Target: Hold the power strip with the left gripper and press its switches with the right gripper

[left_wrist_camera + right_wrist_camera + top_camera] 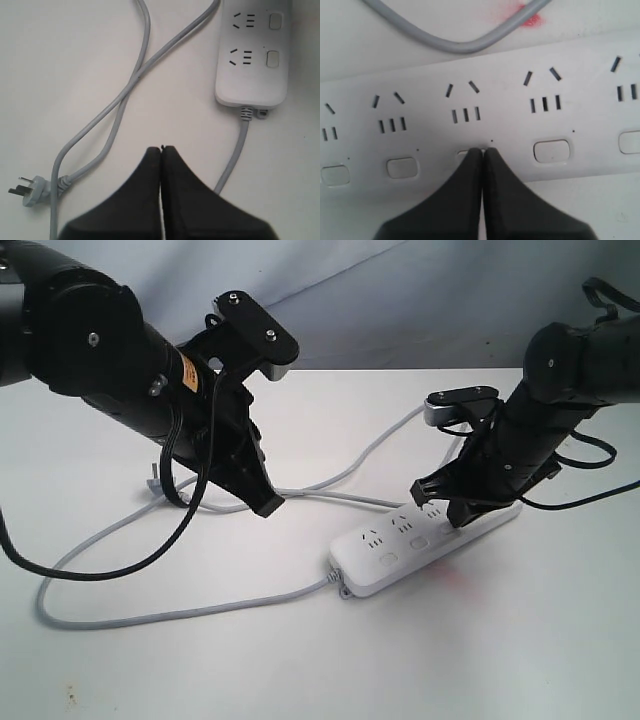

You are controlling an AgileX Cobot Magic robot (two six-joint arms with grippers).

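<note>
White table [560,640] — power strip [375,560], grey cable [243,135]

Power strip [400,552] on table [520,650], right of centre; cable [150,618] loops left to plug [27,192].

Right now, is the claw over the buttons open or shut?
Shut. The right gripper has both fingers meeting with no gap, tips at the middle switch of the power strip.
</note>
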